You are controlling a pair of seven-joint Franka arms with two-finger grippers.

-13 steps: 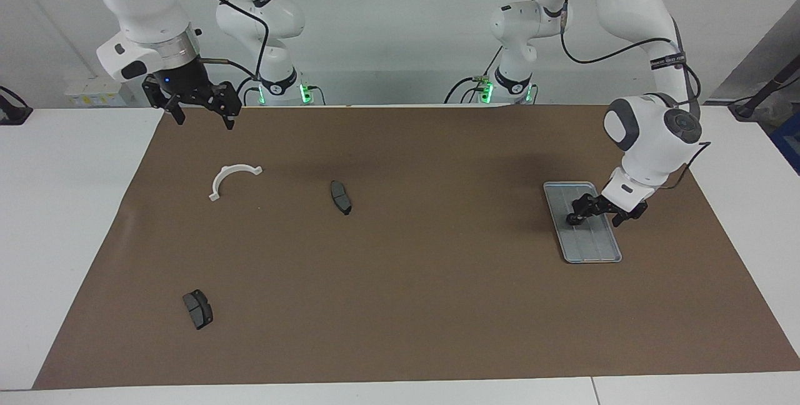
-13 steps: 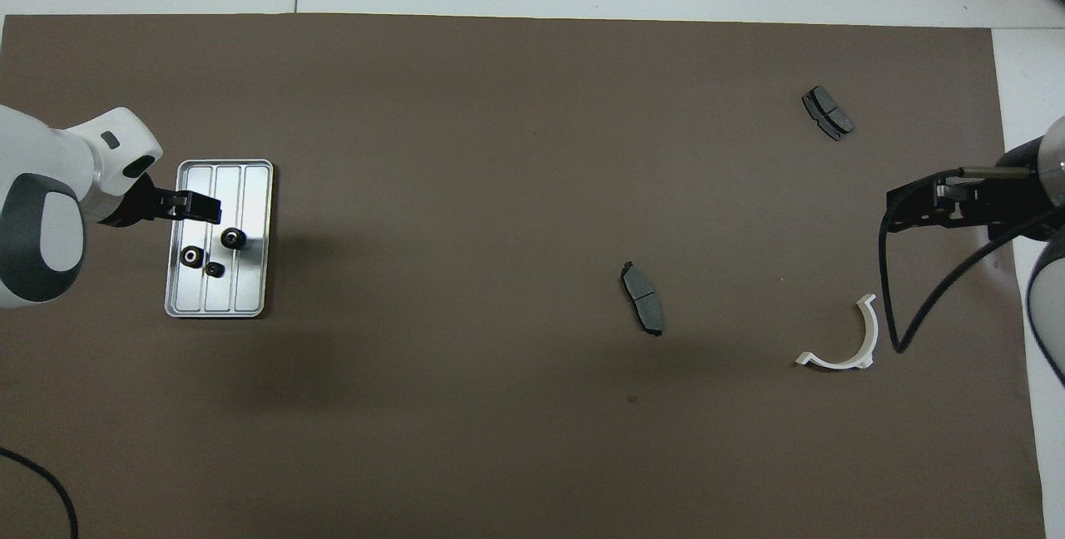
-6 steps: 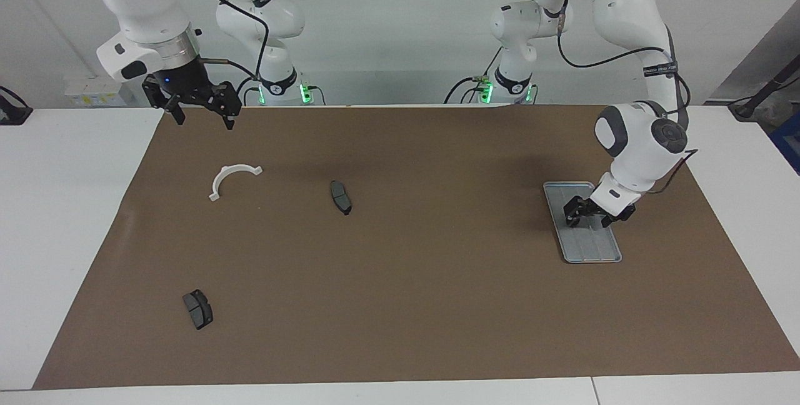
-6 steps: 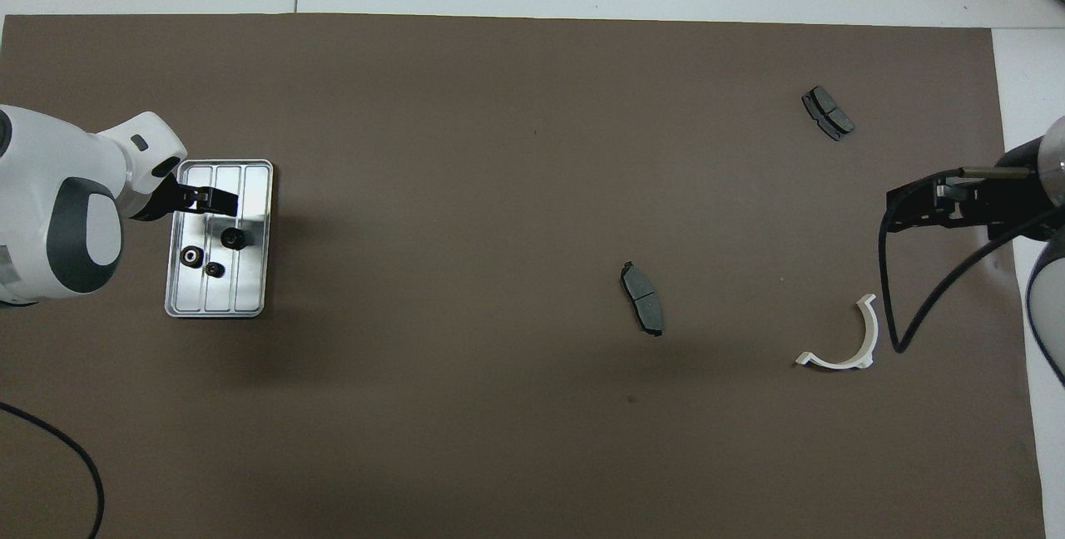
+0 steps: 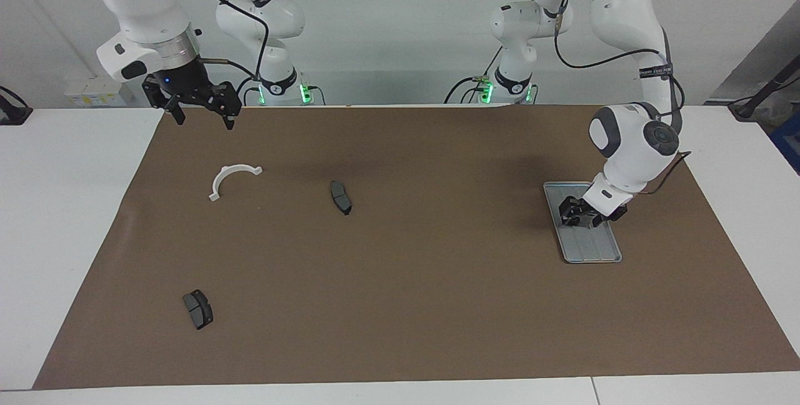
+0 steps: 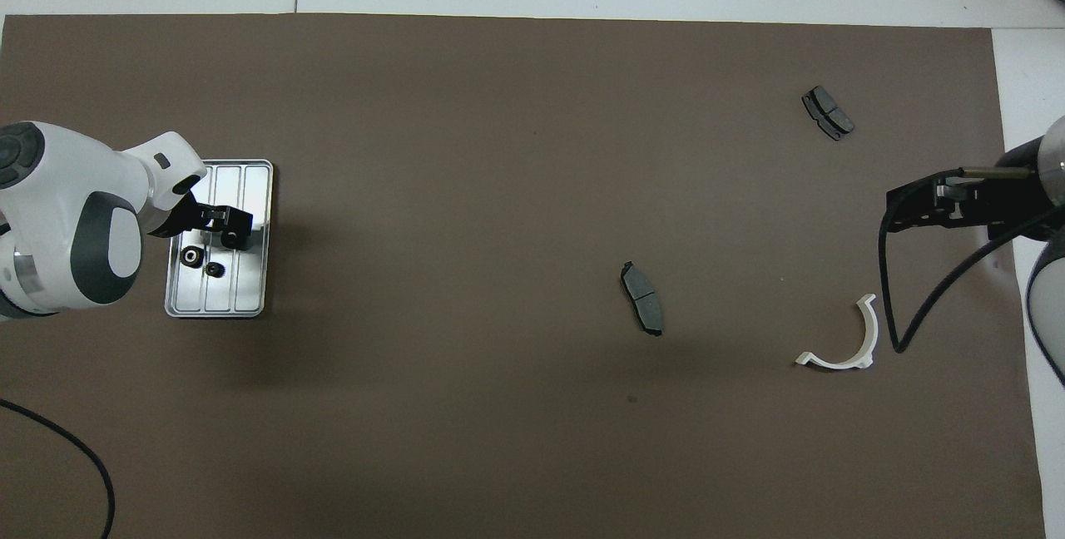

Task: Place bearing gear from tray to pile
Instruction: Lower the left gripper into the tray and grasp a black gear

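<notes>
Left gripper (image 5: 574, 218) is now lying lower over the tray (image 5: 594, 249) than a second ago, covering the third bearing gear; cannot tell whether its fingers are pinching it. Two bearing gears (image 6: 202, 264) are sitting in the tray. Right gripper (image 5: 199, 112) is waiting, fingers spread, above the white bracket (image 5: 230, 179); brake pads (image 5: 340, 197) are lying scattered

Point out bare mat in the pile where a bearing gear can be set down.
Bare mat lies between the white half-ring bracket and the middle brake pad, and from both out to the other brake pad. It is crowded only on the tray, under the left gripper.
</notes>
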